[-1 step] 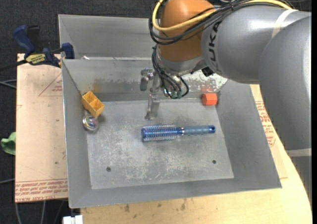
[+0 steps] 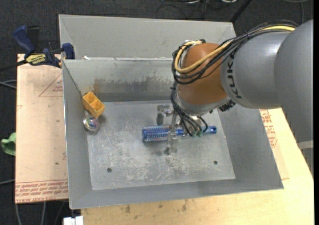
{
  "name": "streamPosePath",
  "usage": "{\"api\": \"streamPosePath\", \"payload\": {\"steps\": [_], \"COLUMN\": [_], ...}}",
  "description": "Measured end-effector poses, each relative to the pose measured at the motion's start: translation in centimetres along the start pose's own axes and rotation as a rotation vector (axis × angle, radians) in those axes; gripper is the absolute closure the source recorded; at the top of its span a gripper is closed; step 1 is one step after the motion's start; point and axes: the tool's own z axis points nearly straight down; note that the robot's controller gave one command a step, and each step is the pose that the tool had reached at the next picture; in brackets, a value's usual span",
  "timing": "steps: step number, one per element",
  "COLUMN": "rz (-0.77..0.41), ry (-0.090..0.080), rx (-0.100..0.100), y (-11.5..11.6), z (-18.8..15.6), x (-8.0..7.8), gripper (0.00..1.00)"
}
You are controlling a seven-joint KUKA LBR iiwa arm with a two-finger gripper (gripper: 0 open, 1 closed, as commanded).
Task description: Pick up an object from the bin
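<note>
While the arm's gripper [image 2: 168, 132] hangs low over the middle of the bin [image 2: 149, 171], its two metal fingers [image 2: 162, 114] stand apart, one towards the back wall and one towards the front. A blue brush [image 2: 155, 133] lies flat on the floor between them. Its bristled head points to the left, and its thin handle runs off to the right under the wrist. The fingers look spread and not pressed on the brush, so it is judged to be straddled but not yet gripped. Whether the fingertips touch the floor cannot be told.

Above the gripper sits the wrist's rounded orange cover [image 2: 199, 77], with yellow and black cables looped over it. Behind that, the thick grey arm [image 2: 269, 69] reaches in from the right.

Further out, well apart from the gripper, a small yellow block [image 2: 93, 103] leans near the bin's left wall. A shiny round thing [image 2: 91, 123] lies just in front of the block. Nothing else lies on the scuffed grey floor.

The step in hand appears to be the final placing of the fingers round the brush, before the grip. The next move likely calls for closing the fingers squarely across the brush near where head meets handle. After that comes a straight lift, since a brush caught off-centre could tilt or slip out.
</note>
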Motion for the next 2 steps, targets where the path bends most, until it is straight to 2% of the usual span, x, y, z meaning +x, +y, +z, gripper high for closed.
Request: {"api": "streamPosePath", "payload": {"steps": [1,2], "rz": [-0.003,0.03], "ry": [-0.012,-0.021], "rx": [-0.003,-0.004], "y": [0.3,1.6], "z": [-0.4,-10.9], "x": [-0.5,1.0], "gripper": [1.0,1.0]}}
